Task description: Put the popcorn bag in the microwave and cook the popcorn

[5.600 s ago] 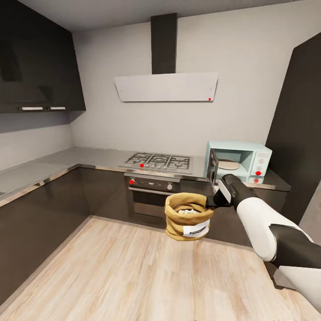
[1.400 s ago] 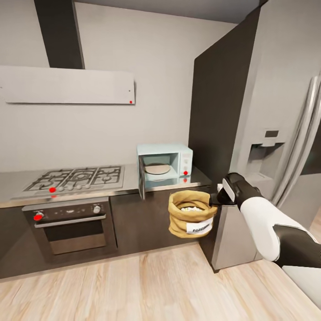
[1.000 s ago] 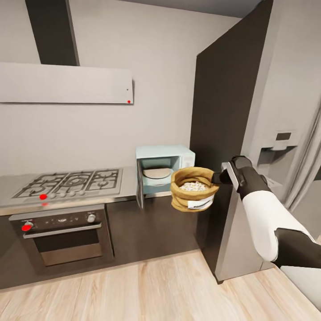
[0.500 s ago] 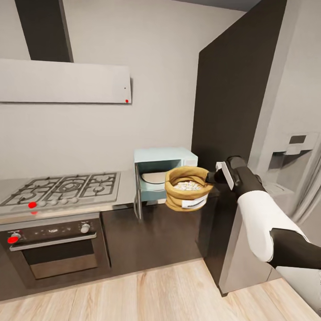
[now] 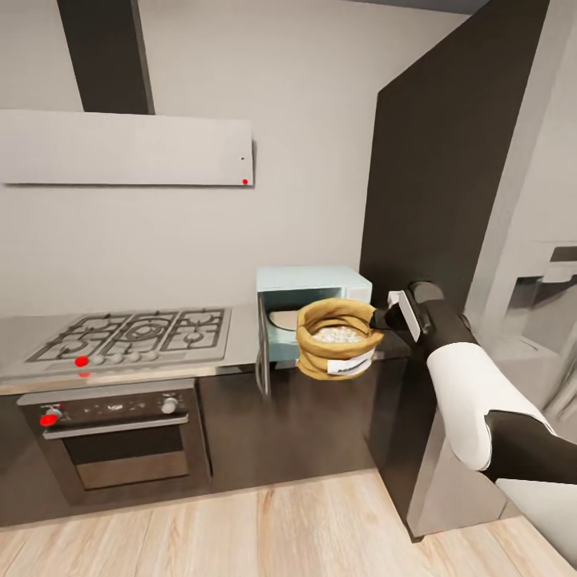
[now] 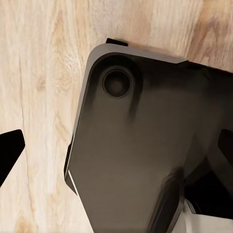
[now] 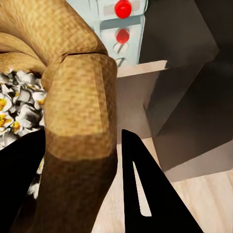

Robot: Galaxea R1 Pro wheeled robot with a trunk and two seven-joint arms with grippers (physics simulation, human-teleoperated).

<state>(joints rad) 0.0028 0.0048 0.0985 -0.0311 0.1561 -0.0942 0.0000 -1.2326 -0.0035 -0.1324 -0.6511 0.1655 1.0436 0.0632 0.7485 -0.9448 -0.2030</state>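
We see our right gripper clamped on the rolled rim of the orange-brown popcorn bag, held mid-air before the open pale blue microwave. Left gripper state: can't tell.

White right forearm, dark wrist, flat black tapered fingers

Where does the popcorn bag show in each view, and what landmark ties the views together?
Head view: popcorn bag at centre, held by the right gripper in front of the open microwave.
Right wrist view: bag rim clamped between the dark fingers, kernels beside it.
Left wrist view: wooden floor and the robot's dark base.
Shared landmark: the pale blue microwave.
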